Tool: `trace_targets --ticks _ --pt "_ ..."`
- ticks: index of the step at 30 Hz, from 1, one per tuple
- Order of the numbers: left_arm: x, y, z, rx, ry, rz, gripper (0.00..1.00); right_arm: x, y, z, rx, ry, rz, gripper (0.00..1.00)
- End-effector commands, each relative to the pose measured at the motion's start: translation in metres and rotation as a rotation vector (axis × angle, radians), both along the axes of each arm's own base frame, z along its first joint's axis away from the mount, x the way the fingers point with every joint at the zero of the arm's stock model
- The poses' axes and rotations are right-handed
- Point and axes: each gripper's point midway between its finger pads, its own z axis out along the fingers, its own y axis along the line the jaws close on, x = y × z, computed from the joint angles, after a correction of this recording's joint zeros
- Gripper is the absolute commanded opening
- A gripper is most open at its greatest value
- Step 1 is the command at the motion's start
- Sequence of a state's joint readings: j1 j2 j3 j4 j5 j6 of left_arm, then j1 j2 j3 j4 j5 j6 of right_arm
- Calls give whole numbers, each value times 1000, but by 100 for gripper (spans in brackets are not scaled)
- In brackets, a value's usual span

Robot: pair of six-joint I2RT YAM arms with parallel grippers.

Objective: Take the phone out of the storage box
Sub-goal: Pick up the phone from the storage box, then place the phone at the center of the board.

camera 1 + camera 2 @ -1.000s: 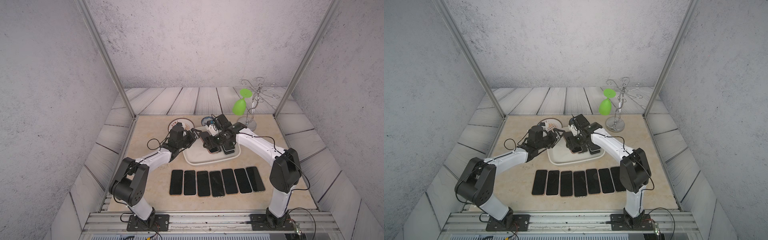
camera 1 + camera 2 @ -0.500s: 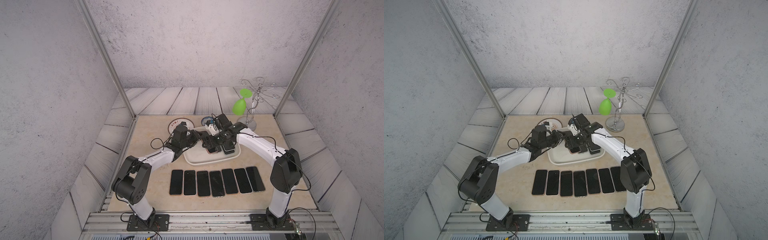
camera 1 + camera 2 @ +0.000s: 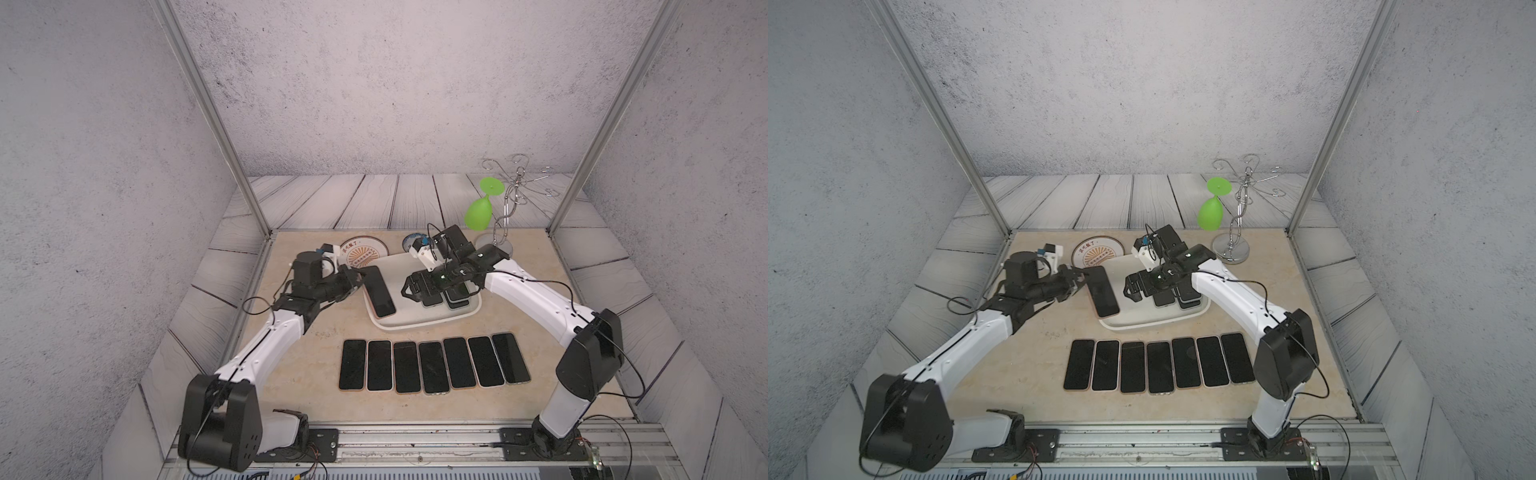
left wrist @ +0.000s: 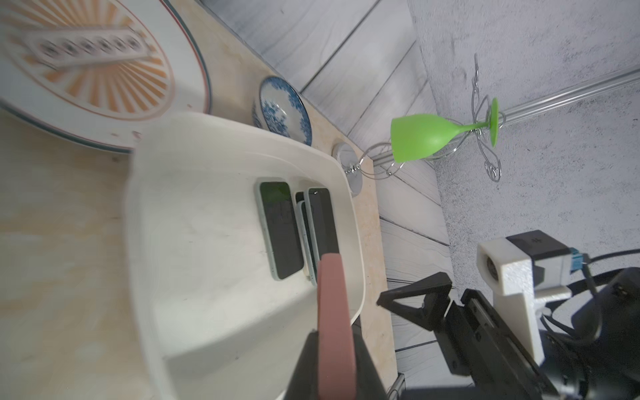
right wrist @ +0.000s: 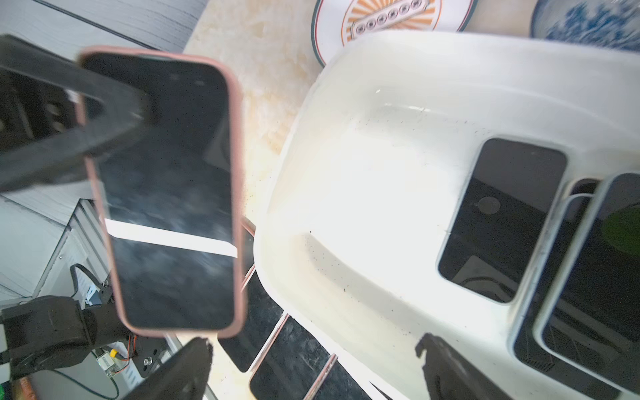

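A phone (image 3: 379, 291) (image 3: 1102, 291) in a pink case hangs over the left edge of the white storage box (image 3: 419, 324) (image 3: 1142, 324), screen up. My left gripper (image 3: 357, 280) (image 3: 1079, 276) is shut on its far end; in the left wrist view the phone's pink edge (image 4: 334, 311) stands between the jaws of that gripper (image 4: 335, 337). My right gripper (image 3: 409, 289) (image 3: 1131, 289) hovers open over the box's middle, holding nothing. In the right wrist view the phone (image 5: 169, 194) is beside the box (image 5: 363, 173), clear of the right gripper (image 5: 313, 356). More phones (image 3: 453, 297) (image 4: 280, 228) (image 5: 502, 221) lie stacked at the box's right end.
Several phones (image 3: 432, 365) lie in a row on the table in front of the box. An orange-patterned plate (image 3: 363, 253) and a small blue-and-white dish (image 3: 415, 241) sit just behind it. A green glass (image 3: 478, 212) hangs on a wire rack (image 3: 505, 216) at the back right.
My left gripper has shut on the pink-cased phone and drawn a little to the left with it. The right gripper has opened wider and no longer touches the phone.
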State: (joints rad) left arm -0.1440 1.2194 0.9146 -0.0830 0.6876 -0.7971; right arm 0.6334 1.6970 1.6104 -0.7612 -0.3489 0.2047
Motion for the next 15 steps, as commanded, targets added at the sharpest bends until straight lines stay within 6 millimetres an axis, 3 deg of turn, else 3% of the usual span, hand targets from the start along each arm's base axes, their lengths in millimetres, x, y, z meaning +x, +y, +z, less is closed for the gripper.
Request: trace_targets --ticks 1,4,6,11,15 --pt "-56 27 18 185 -6 -152 0 -10 -15 7 -24 -16 5 99" --pt "-69 59 19 282 22 -120 0 -18 -15 8 -5 -8 21 99" --pt "-71 73 8 341 78 -113 0 -21 -13 5 10 7 32 99" --pt "-65 85 -44 422 238 -167 0 -29 -8 -7 24 58 68 99" --pt "-61 92 -72 468 333 -193 0 -32 -5 -9 40 74 85 99"
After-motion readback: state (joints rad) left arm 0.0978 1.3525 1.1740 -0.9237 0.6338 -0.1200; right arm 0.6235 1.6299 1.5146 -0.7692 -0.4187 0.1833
